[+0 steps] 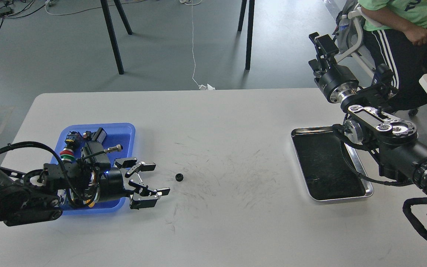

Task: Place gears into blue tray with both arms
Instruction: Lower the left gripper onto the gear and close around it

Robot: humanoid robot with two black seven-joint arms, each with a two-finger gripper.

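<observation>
One small black gear lies on the white table, just right of the blue tray. My left gripper hovers by the tray's right edge, a short gap left of the gear. It is open, with nothing between its fingers. My left arm covers the tray's near half. My right gripper is raised high beyond the table's far right edge, far from the gear. It looks dark and small, but its fingers can be told apart, open and with nothing between them. I see no second gear.
Connectors, a cable plug and colourful push-buttons fill the blue tray. A silver metal tray with a black liner sits at the right, partly under my right arm. A seated person is at the far right. Black stand legs are behind the table.
</observation>
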